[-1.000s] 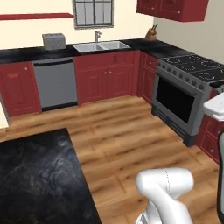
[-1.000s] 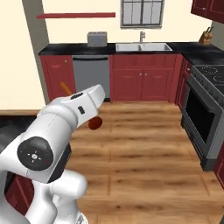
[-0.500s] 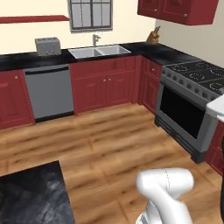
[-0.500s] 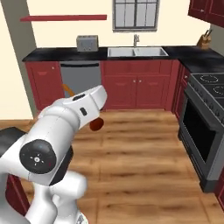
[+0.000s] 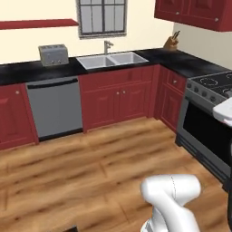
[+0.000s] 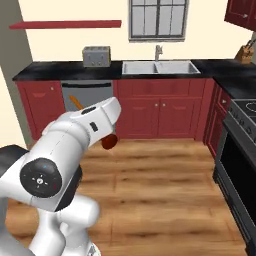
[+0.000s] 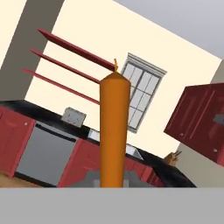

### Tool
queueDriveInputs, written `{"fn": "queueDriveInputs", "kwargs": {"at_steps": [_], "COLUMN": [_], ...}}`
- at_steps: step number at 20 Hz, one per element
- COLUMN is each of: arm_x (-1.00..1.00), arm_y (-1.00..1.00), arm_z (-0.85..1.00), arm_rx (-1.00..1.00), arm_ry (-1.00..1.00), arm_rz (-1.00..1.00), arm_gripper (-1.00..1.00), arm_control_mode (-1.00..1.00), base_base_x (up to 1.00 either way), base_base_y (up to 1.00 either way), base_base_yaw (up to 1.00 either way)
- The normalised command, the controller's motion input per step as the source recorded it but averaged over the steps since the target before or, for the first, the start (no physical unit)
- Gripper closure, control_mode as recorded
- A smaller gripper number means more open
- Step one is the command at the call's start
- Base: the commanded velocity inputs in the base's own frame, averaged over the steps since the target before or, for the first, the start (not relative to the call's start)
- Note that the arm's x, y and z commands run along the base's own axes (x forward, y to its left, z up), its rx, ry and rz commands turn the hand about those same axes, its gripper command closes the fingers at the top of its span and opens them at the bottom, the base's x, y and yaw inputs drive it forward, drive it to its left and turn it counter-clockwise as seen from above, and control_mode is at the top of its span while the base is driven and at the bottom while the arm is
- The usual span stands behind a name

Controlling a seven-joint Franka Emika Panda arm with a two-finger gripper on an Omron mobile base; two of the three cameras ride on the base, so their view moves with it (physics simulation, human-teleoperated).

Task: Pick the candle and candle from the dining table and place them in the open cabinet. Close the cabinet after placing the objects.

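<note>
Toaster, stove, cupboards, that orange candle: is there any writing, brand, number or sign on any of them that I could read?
None: no readable text in any view.
Toaster: plain grey, no brand.
Stove: knobs too small to show any marks.
Dishwasher: blank front.
Orange candle and wall cabinet: no label.
Arm joint: small dots and one blue spot, no lettering that can be read.

We see open wooden floor [image 5: 90, 181] stretching ahead to the red base cabinets [image 5: 115, 102], with nothing standing on it. The stove [image 5: 206, 122] closes off the right side. Along the far tabletop [image 6: 50, 71], the toaster [image 6: 96, 56], sink faucet [image 6: 158, 51] and knife block [image 6: 245, 52] stand in the way. The orange taper [image 7: 114, 131] is held in our claw [image 7: 111, 177].
</note>
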Motion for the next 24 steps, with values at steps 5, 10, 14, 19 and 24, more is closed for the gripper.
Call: {"fn": "queueDriveInputs", "kwargs": {"at_steps": [5, 10, 14, 19, 24], "arm_x": [0.0, 0.0, 0.0, 0.0, 0.0], "arm_y": [0.0, 0.0, 0.0, 0.0, 0.0], "arm_z": [0.0, 0.0, 0.0, 0.0, 0.0], "arm_rx": [0.0, 0.0, 0.0, 0.0, 0.0], "arm_ry": [0.0, 0.0, 0.0, 0.0, 0.0], "arm_rz": [0.0, 0.0, 0.0, 0.0, 0.0], "arm_gripper": [1.0, 1.0, 1.0, 1.0, 1.0], "arm_control_mode": [1.0, 1.0, 1.0, 1.0, 1.0], "base_base_x": [1.0, 1.0, 1.0, 0.87, 0.6], "base_base_y": [-0.2, -0.19, 0.0, 0.0, -0.09], "base_base_yaw": [0.0, -0.31, -0.68, -0.74, -0.81]}}
